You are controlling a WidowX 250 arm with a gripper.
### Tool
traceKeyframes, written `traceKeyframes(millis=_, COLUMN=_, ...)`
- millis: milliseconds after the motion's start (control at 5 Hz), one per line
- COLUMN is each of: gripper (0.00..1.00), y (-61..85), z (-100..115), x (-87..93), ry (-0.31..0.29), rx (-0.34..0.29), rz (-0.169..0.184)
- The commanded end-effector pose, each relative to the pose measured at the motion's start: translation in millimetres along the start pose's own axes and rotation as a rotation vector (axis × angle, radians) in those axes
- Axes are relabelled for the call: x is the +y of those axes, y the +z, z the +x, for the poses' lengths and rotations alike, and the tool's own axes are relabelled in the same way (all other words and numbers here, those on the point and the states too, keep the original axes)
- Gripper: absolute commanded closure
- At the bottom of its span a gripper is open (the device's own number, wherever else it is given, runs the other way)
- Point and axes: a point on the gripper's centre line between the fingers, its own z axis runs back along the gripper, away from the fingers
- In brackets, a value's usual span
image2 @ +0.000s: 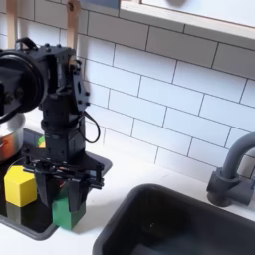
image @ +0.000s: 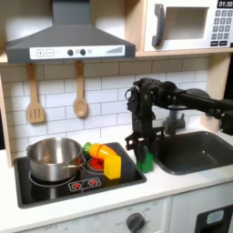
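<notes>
The tool (image: 143,146) (image2: 70,186) pointed straight down with its fingers closed around a small green block (image: 144,161) (image2: 64,212), whose top they hid, at the stove's (image: 127,175) right edge in the first exterior view. Just left stood a yellow block (image: 113,166) (image2: 20,185) and a steel pot (image: 53,157). Open tabletop (image: 168,182) and a dark sink (image: 196,150) (image2: 169,224) lay to the right.
</notes>
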Motion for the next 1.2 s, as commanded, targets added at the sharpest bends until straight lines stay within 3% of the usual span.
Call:
traceKeyframes(millis=0, gripper=0.0, y=0.7, z=-0.2, x=-0.7, ry=0.004, rx=-0.003, rz=0.002)
traceKeyframes(millis=400, gripper=0.0, y=7.1, z=1.5, x=1.1, ry=0.012, rx=-0.018, rz=-0.011)
traceKeyframes(millis=800, gripper=0.0, y=-2.1, z=-2.9, x=-1.9, ry=-0.003, rx=0.013, rz=0.006)
traceKeyframes(millis=1000, gripper=0.0, y=0.0, z=-0.5, x=-1.0, ry=0.008, rx=-0.022, rz=0.013)
